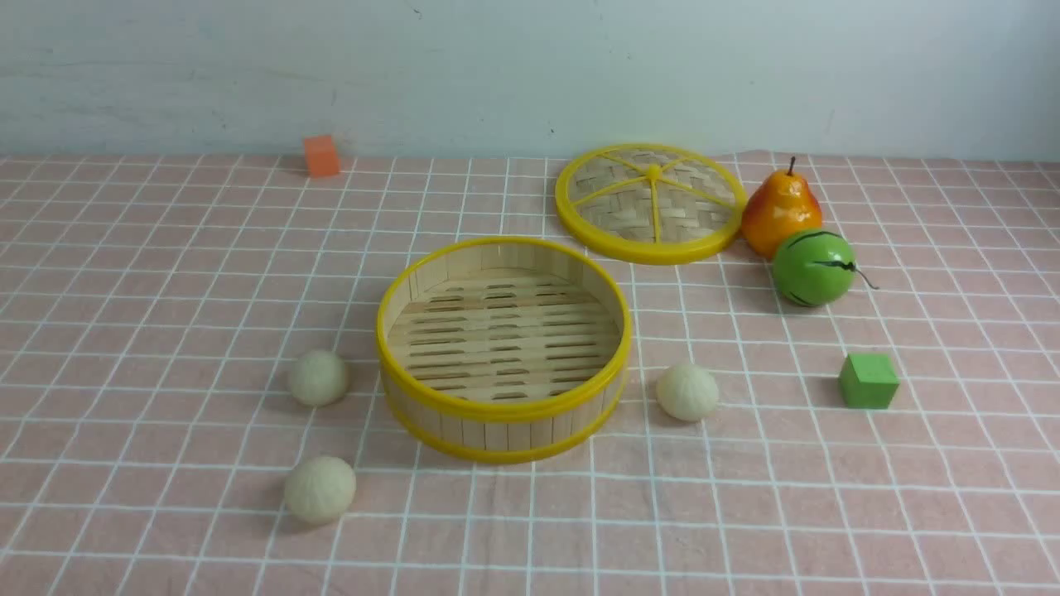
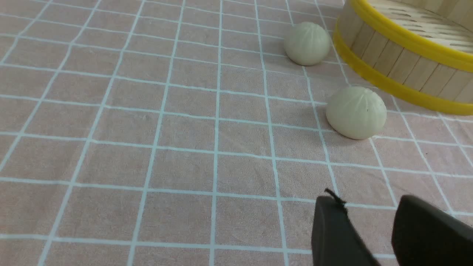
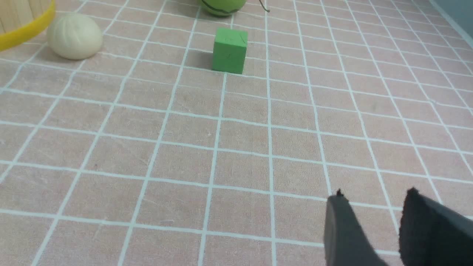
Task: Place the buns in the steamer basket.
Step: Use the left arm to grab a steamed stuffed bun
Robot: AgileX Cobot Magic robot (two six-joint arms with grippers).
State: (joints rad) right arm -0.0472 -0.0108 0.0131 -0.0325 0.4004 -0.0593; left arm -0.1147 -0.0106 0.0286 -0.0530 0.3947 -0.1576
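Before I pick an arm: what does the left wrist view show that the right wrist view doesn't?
Only the left wrist view: a nearer bun and a farther bun beside the steamer basket, plus the open, empty left gripper. Only the right wrist view: the third bun, a green cube, the striped green melon's edge and the open, empty right gripper. Both: the basket's yellow rim and the pink checked tablecloth.

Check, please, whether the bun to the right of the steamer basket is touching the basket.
Apart. The front view shows a strip of pink cloth between the right-hand bun and the steamer basket.
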